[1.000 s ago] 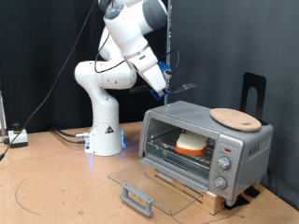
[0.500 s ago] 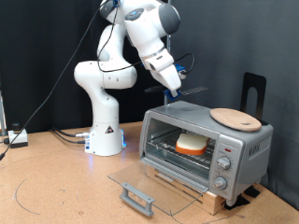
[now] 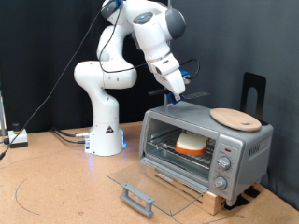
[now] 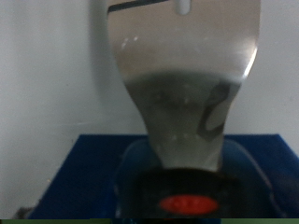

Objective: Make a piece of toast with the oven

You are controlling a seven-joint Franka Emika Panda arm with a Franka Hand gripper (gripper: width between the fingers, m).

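while the oven (image 3: 207, 147) sits with its glass door (image 3: 149, 186) dropped flat onto the wooden table (image 3: 56, 187), the exterior view shows the piece of toast (image 3: 192, 143) already inside, resting on the wire rack in the open cavity, pale face up. that placement suggests the loading is done and the door is simply not shut. a flat round wooden plate (image 3: 234, 118) lies on the oven's roof toward the exterior view's right, apart from the bread. the gripper (image 3: 177, 94) hangs above the oven's top, near its rear edge, well clear of the door and the toast. a thin flat tool reaches out from it toward the exterior view's right, level, probably the spatula (image 3: 193, 91) that carries bread.

in the wrist view a broad, shiny metal spatula (image 4: 182, 65) blade fills the picture, narrowing into a neck that runs down into a dark handle with a red oval mark. blue material lies behind it. the fingers themselves are out of sight here, so i cannot tell how wide they stand, though the tool seems fixed across the hand's axis. nothing lies on the blade.
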